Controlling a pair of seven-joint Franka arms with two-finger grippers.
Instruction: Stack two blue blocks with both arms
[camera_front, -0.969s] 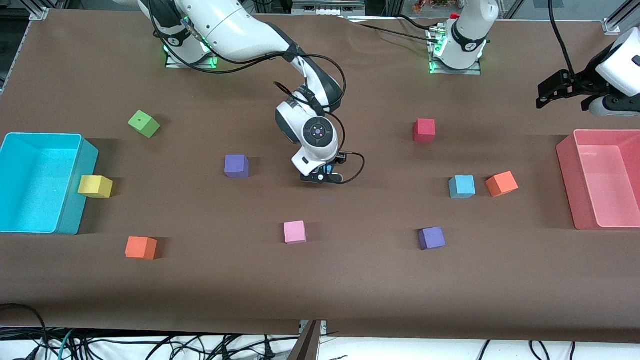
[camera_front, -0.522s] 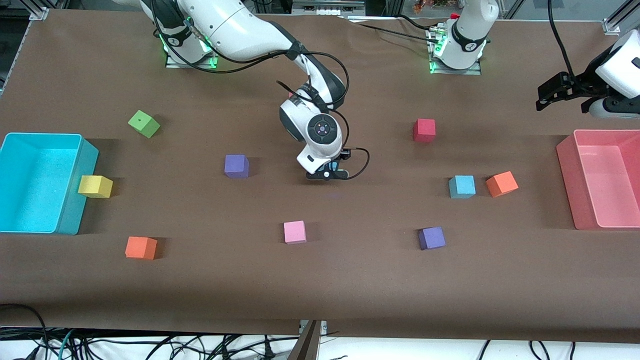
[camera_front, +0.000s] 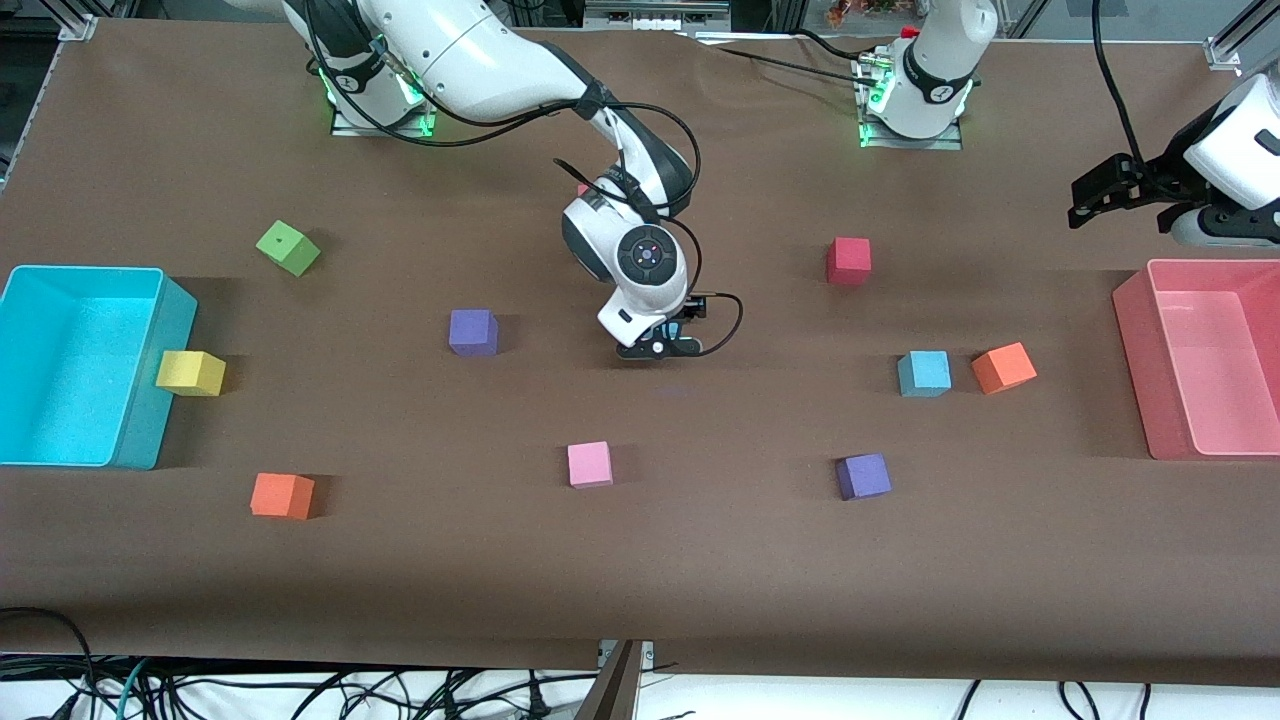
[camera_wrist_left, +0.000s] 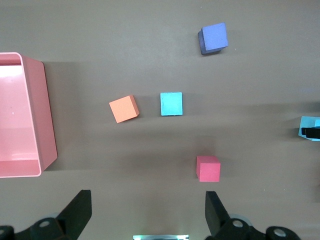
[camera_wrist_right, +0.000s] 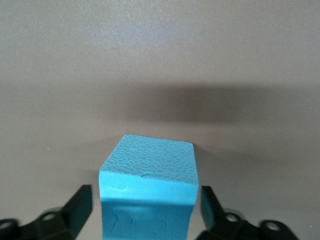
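Front view: the right end effector (camera_front: 660, 349) hangs over the middle of the bench (camera_front: 700, 560), between the purple cube (camera_front: 473, 332) and the resting blue block (camera_front: 924, 373). That block sits just beside an orange cube (camera_front: 1003, 367), toward the left arm's end. My guess is the right arm is letting go of its load there. The left end effector (camera_front: 1090, 190) waits up by the pink bin (camera_front: 1200, 360), probably keeping clear.

Left wrist view: the left end effector's fingers (camera_wrist_left: 80, 210) are spread wide with nothing between them, looking down on the resting blue block (camera_wrist_left: 171, 103), the orange cube (camera_wrist_left: 123, 108) and a red cube (camera_wrist_left: 208, 168).

Right wrist view: the right end effector (camera_wrist_right: 145, 210) is releasing the blue block (camera_wrist_right: 147, 192) it carried, its fingers opening away from the sides.
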